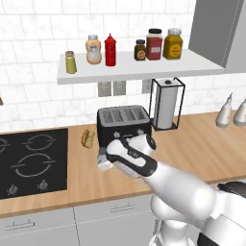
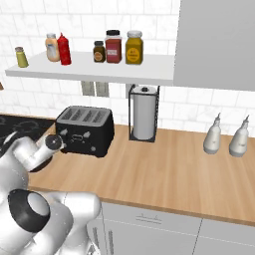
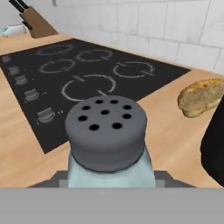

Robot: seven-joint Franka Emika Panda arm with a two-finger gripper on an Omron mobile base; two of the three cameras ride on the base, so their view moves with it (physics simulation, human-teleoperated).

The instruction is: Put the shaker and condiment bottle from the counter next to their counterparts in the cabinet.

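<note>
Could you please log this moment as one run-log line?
step: grasping shaker | gripper: at shaker, on counter | red bottle: on shelf

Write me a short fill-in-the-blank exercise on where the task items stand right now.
1. The condiment bottle stands on the ____, beside the peach-orange bottle.
2. The shaker stands on the ____, close before the hand camera.
3. The shaker's cap is pierced with ____ holes.
4. The olive-green shaker stands at the shelf's ____ end.

Missing words: cabinet; counter; eight; left

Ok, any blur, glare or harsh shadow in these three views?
Left base view: even light, soft shadow under the pale grey-white shelf board. Hand view: pale blue-grey shaker with holed grey cap looms large, edges slightly soft. Right base view: no glare.
</note>
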